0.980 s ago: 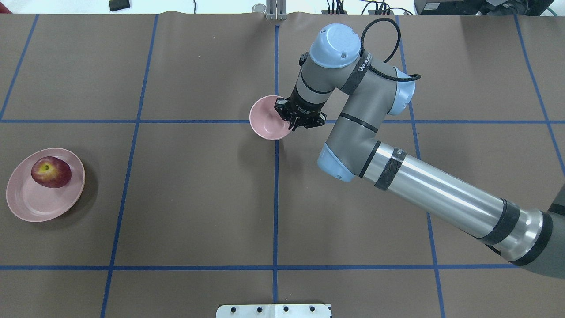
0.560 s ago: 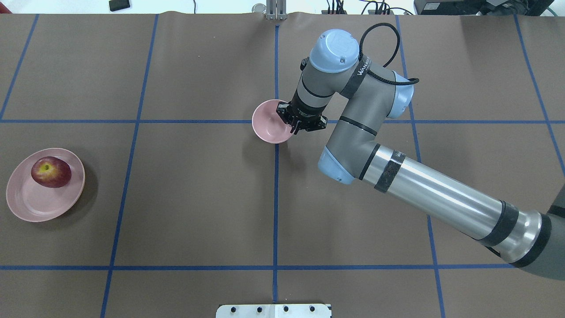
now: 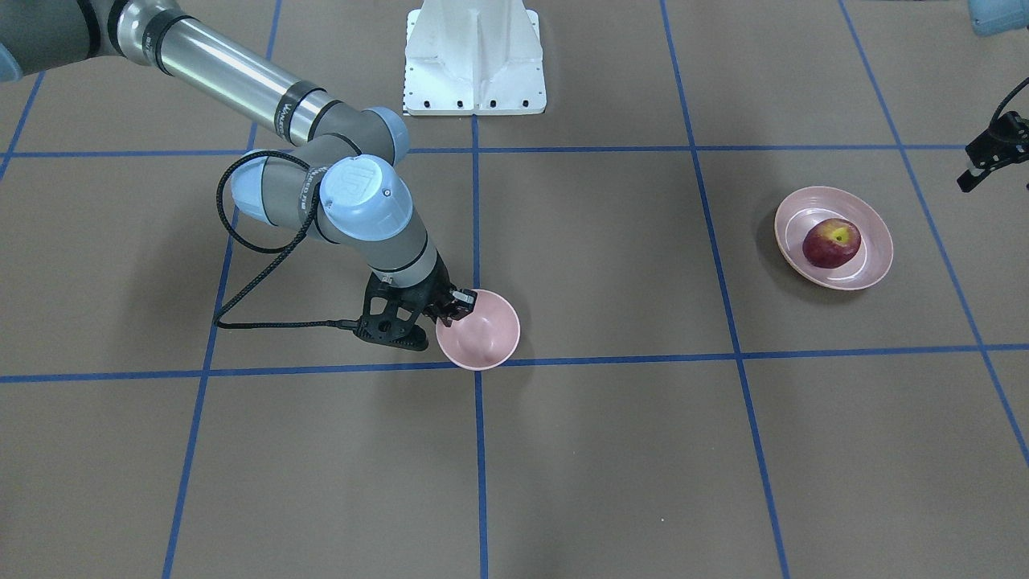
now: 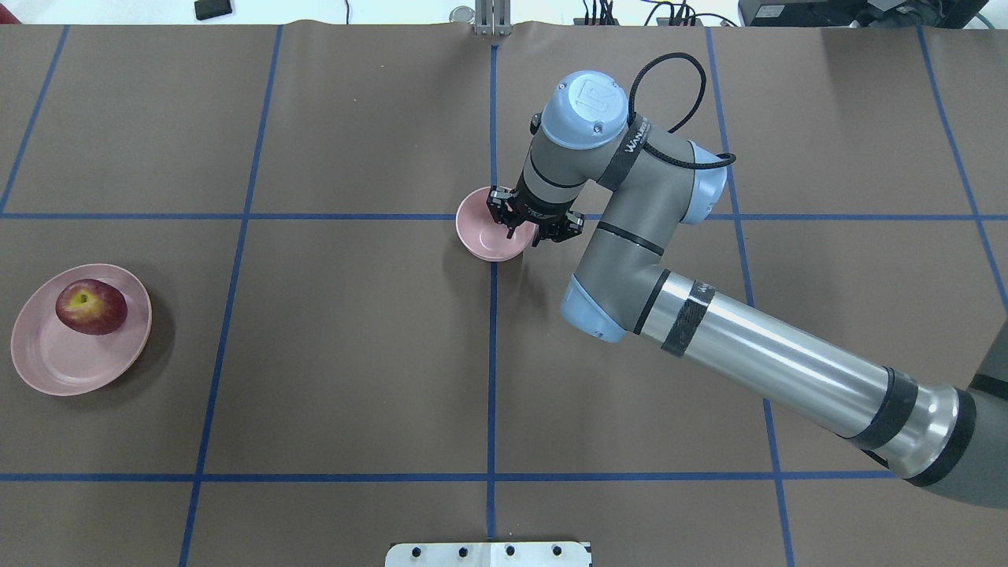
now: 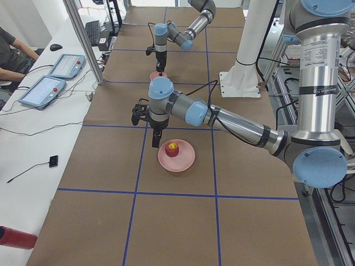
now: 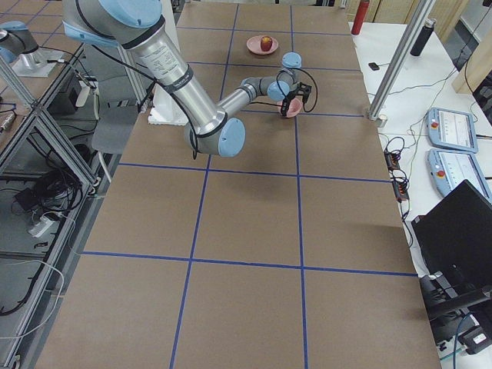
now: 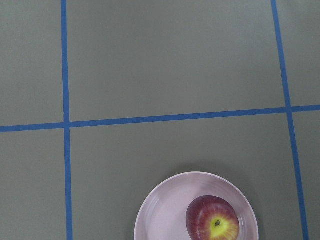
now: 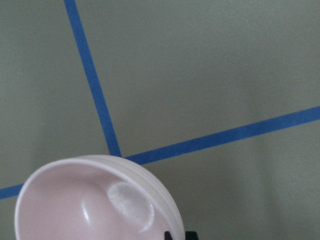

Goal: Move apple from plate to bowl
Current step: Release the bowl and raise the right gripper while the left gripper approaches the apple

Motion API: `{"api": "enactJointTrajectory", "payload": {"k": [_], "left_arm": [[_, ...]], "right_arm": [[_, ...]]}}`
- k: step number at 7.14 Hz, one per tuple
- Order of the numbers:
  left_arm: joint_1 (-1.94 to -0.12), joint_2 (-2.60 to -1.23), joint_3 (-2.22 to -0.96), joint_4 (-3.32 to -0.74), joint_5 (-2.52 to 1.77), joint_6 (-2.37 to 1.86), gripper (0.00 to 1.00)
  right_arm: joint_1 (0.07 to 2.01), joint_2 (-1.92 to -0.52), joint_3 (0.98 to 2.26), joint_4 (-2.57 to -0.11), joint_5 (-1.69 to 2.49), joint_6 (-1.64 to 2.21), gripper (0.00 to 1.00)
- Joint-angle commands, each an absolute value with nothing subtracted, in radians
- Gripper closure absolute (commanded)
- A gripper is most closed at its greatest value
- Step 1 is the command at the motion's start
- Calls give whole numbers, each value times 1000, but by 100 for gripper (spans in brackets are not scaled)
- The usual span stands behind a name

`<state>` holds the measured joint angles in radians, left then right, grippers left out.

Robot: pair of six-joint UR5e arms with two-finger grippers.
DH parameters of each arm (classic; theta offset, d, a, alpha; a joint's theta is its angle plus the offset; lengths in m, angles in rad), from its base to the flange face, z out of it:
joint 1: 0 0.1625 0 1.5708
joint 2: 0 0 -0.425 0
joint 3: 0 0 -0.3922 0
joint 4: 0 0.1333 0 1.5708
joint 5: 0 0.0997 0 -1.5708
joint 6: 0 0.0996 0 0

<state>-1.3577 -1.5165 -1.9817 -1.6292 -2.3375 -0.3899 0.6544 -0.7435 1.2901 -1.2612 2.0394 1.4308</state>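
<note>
The dark red apple (image 4: 90, 307) lies on the pale pink plate (image 4: 71, 366) at the table's left; both also show in the left wrist view, the apple (image 7: 212, 220) on the plate (image 7: 160, 220). The small pink bowl (image 4: 484, 236) is at the table's centre, tilted, where two blue lines cross. My right gripper (image 4: 520, 228) is opening at the bowl's rim (image 3: 482, 334). My left gripper (image 3: 982, 163) hangs beside the plate (image 3: 872, 257), apart from the apple (image 3: 831, 242); it is open.
A white mount base (image 3: 474, 56) stands at the robot's side of the table. Blue tape lines (image 4: 491, 354) grid the brown cover. A side bench with tablets (image 5: 47, 88) and a red can (image 5: 14, 238) runs along the far side.
My right gripper has carried the bowl a little right and toward the robot, and lower. The apple and plate have not moved.
</note>
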Motion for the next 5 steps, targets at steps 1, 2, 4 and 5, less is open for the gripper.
{"api": "enactJointTrajectory", "payload": {"k": [1, 2, 4, 5], "left_arm": [[-1260, -1517, -1980, -1646, -2327, -483, 2], [-1226, -1517, -1971, -1679, -2316, -538, 2], [-1093, -1513, -1971, -1741, -2176, -545, 2], [-1048, -1511, -1973, -1753, -2110, -535, 2]], "right_arm": [[714, -855, 1488, -1325, 2115, 1427, 0], [800, -1008, 1670, -1359, 2197, 1372, 0], [964, -1292, 1874, -1370, 2345, 1112, 0], [975, -1343, 1884, -1368, 2347, 1032, 0]]}}
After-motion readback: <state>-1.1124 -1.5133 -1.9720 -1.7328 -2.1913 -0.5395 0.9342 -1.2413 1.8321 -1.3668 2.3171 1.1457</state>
